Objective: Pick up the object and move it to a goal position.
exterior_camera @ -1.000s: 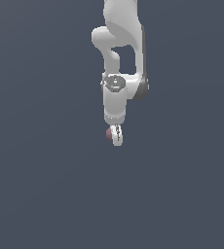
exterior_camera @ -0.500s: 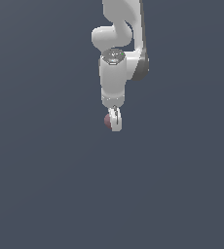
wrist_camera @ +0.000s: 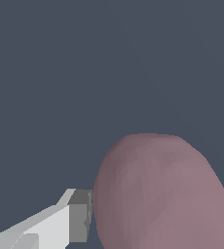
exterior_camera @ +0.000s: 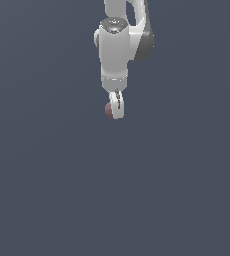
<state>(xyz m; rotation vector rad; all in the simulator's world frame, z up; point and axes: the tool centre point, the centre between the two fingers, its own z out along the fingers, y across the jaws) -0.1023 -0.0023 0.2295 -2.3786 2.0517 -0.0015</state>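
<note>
The small dusky pinkish-red ball (exterior_camera: 109, 110) sits between the fingers of my white gripper (exterior_camera: 115, 111), which hangs from the arm in the upper middle of the exterior view. The gripper is shut on the ball and holds it above the dark grey floor. In the wrist view the ball (wrist_camera: 162, 194) fills the space between the two grey finger pads (wrist_camera: 80, 216), pressed against them on both sides. Part of the ball is hidden behind a finger in the exterior view.
A flat dark grey surface (exterior_camera: 115, 200) fills both views. The white arm link with a dark joint cap (exterior_camera: 146, 45) rises out of the exterior view's top.
The arm has drawn upward in the exterior view with the ball still held; the hand still hangs about as straight down as before.
</note>
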